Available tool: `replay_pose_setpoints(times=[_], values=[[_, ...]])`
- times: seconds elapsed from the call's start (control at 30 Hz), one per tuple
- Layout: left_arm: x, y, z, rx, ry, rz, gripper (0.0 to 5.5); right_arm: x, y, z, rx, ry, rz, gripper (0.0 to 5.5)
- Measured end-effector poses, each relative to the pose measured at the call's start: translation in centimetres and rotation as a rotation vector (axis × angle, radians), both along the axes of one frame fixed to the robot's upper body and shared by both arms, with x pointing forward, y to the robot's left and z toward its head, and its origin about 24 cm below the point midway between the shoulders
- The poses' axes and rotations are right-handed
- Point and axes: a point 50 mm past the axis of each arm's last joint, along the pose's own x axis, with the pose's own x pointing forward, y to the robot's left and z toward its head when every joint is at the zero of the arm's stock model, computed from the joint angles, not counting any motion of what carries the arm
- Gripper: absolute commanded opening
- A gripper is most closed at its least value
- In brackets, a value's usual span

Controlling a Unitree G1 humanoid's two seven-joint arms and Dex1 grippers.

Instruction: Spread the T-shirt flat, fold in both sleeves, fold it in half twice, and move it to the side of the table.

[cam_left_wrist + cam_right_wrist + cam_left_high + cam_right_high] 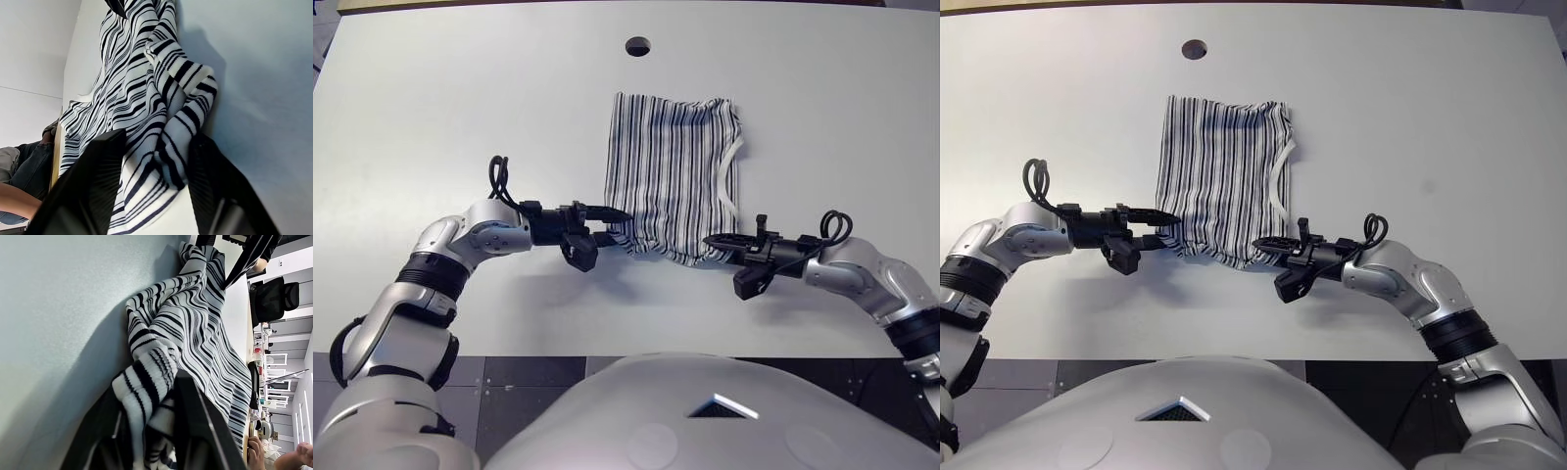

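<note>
Eye views: the T-shirt lies folded on the tabletop, stretching away from the left end effector and right end effector, each closing on a near corner (probably to lift it for the next fold). Wrist views: striped cloth bunches between the fingers.

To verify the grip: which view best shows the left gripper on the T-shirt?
The left wrist view: close up, T-shirt fabric is bunched between the left gripper's fingers. The eye views show it at the shirt's near left corner, small. The right wrist view shows the right gripper's pinch.
</note>
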Motion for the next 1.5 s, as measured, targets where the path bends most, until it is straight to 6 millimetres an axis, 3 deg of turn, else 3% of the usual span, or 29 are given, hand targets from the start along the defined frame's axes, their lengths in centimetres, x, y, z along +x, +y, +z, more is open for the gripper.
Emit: replay_pose_setpoints(times=[0.1, 0.37, 0.63, 0.73, 0.87, 1.03, 1.33, 1.37, 1.5], values=[[-0.2, 0.1, -0.2, 0.000, 0.010, 0.004, 1.15, 0.0, -0.1, -0.1, -0.004, 0.005, -0.002, 0.14], [-1.0, 0.8, 0.0, -0.029, 0.021, 0.025, 0.29, 0.9, -1.2, 0.1, 0.047, 0.029, -0.097, 0.12], [-7.6, 0.7, 0.3, -0.253, 0.268, 0.151, 0.21, -3.1, -2.7, 1.7, 0.204, 0.230, -0.136, 0.12], [-8.6, 0.3, 0.7, -0.314, 0.314, 0.231, 0.21, -3.6, -2.6, 2.8, 0.253, 0.236, -0.150, 0.12], [-6.4, 0.3, 1.6, -0.474, 0.301, 0.452, 0.21, -1.3, -1.6, 4.5, 0.384, 0.176, -0.243, 0.12], [-1.2, 1.0, 2.7, -0.626, 0.235, 0.715, 0.21, 5.2, 1.3, 5.0, 0.553, 0.051, -0.442, 0.12], [1.4, -0.1, 0.2, -0.522, 0.274, 0.834, 0.21, 8.8, 2.5, 2.0, 0.509, 0.063, -0.631, 0.12], [1.8, -0.2, -0.2, -0.504, 0.270, 0.844, 0.21, 9.2, 2.7, 1.5, 0.495, 0.066, -0.645, 0.49], [4.0, -0.9, -1.0, -0.507, 0.246, 0.904, 1.04, 10.6, 2.7, 0.1, 0.463, 0.042, -0.718, 1.17]])
